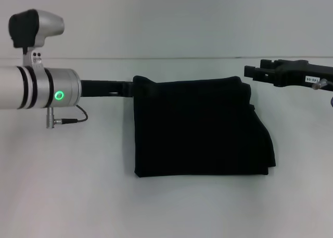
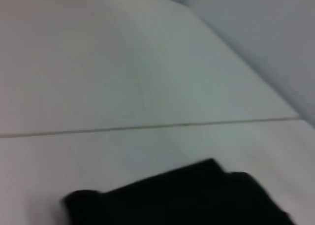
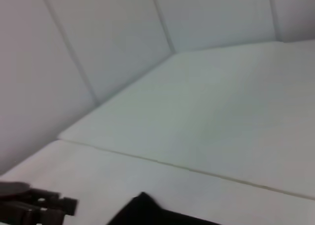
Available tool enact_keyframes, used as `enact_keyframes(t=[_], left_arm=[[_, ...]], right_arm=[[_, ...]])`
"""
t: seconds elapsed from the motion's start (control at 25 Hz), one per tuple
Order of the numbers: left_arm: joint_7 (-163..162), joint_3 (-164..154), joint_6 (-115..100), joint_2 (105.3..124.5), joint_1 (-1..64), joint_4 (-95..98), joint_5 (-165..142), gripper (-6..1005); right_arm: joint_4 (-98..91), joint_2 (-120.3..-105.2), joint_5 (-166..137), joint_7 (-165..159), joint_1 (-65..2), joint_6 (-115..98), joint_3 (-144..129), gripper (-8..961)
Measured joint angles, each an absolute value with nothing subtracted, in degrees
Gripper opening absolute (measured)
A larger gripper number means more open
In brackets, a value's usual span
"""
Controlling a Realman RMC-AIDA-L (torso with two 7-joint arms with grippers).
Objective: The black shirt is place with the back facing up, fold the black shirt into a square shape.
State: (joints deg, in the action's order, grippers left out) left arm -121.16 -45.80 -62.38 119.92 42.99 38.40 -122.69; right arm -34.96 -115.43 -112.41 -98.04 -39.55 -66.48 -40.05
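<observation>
Only the head view shows black shirt [image 1: 200,127] folded square; pincers partly open.

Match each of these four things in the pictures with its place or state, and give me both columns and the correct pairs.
Things:
1. black shirt
2. left gripper
3. right gripper
4. green light

Places or states:
A. glowing on the left arm's wrist
B. at the shirt's far left corner
C. off the cloth, beside the shirt's far right corner
D. folded into a rough square on the white table

Pairs: 1-D, 2-B, 3-C, 4-A
</observation>
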Motion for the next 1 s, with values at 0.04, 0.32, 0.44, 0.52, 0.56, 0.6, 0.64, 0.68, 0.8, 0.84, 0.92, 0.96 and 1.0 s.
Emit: enact_keyframes(t=[0.04,0.32,0.44,0.52,0.56,0.6,0.64,0.68,0.8,0.84,0.92,0.96,1.0], left_arm=[[-120.2,-45.8,-65.6,120.0,42.8,39.7,-122.5,742],[-104.2,-47.1,-75.1,120.81,43.6,40.3,-119.4,777],[-99.2,-50.7,-72.7,121.51,44.1,40.2,-119.8,775],[-98.6,-54.0,-69.4,121.67,44.2,40.2,-120.2,773],[-98.5,-56.2,-67.5,121.72,44.2,40.2,-120.2,773],[-98.5,-57.7,-66.2,121.76,44.1,40.3,-120.3,773],[-98.3,-58.8,-65.3,121.82,44.0,40.4,-120.3,772],[-98.3,-59.3,-64.9,121.88,43.9,40.6,-120.3,772],[-97.8,-59.8,-64.7,122.01,43.7,41.0,-120.3,771],[-97.6,-59.7,-64.7,122.01,43.7,41.0,-120.3,771],[-97.5,-59.6,-64.9,121.95,43.7,40.9,-120.3,770],[-97.5,-59.6,-65.0,121.9,43.6,40.9,-120.3,770],[-97.5,-59.5,-65.0,121.87,43.5,40.9,-120.3,770]], right_arm=[[-35.0,-115.4,-112.2,-96.9,-39.4,-67.9,-39.7,603],[-35.2,-116.6,-111.6,-90.3,-38.7,-72.6,-41.2,718],[-35.4,-116.65,-113.1,-91.4,-39.1,-72.5,-43.7,718],[-35.6,-116.65,-114.5,-92.8,-39.6,-72.2,-44.6,719],[-35.6,-116.64,-115.2,-93.3,-39.8,-72.2,-44.8,719],[-35.6,-116.64,-116.0,-93.5,-39.9,-72.2,-44.9,719],[-35.6,-116.63,-116.8,-93.7,-40.1,-72.2,-45.0,719],[-35.6,-116.63,-117.6,-93.7,-40.2,-72.2,-45.1,719],[-35.6,-116.63,-119.5,-93.6,-40.5,-72.3,-45.1,716],[-35.6,-116.59,-119.7,-93.3,-40.4,-72.5,-45.1,715],[-35.6,-116.54,-119.8,-93.1,-40.4,-72.6,-45.1,712],[-35.6,-116.51,-119.8,-93.1,-40.3,-72.7,-45.1,711],[-35.6,-116.49,-119.8,-93.1,-40.3,-72.6,-45.2,711]])
